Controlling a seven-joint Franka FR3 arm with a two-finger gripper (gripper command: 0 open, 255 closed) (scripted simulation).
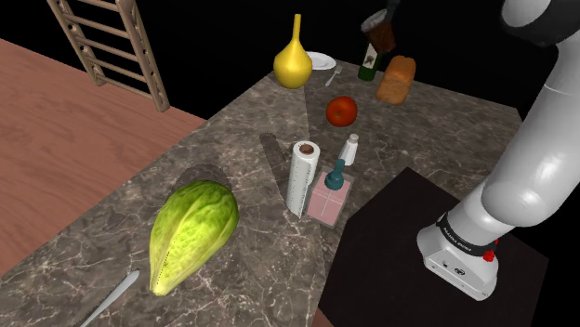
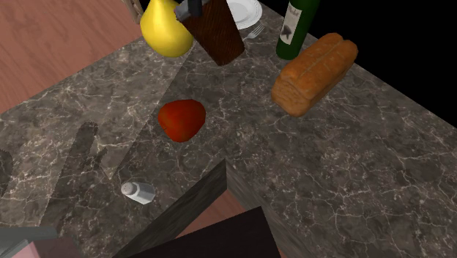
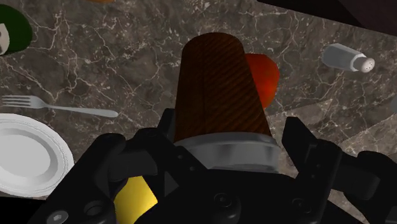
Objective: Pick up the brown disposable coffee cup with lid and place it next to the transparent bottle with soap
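The brown coffee cup [image 1: 380, 34] with a grey lid hangs in the air above the far end of the marble counter [image 1: 232, 279], between the yellow vase and the dark wine bottle [image 1: 369, 64]. My gripper [image 3: 232, 151] is shut on the cup [image 3: 216, 89] at its lid end, a finger on each side. In the second exterior view the cup [image 2: 214, 31] hangs tilted beside the yellow gourd-shaped vase [image 2: 165, 28]. The soap bottle [image 1: 330, 191], clear pink with a teal pump, stands mid-counter next to the paper towel roll [image 1: 303, 176].
A red tomato [image 1: 341, 111], a bread loaf [image 1: 397, 80], a white plate [image 1: 322, 60] with a fork [image 1: 334, 75] and a salt shaker [image 1: 349, 149] lie between cup and soap bottle. A green papaya [image 1: 192, 232] and a knife [image 1: 112, 297] lie nearer. The stand [image 1: 409, 251] is at lower right.
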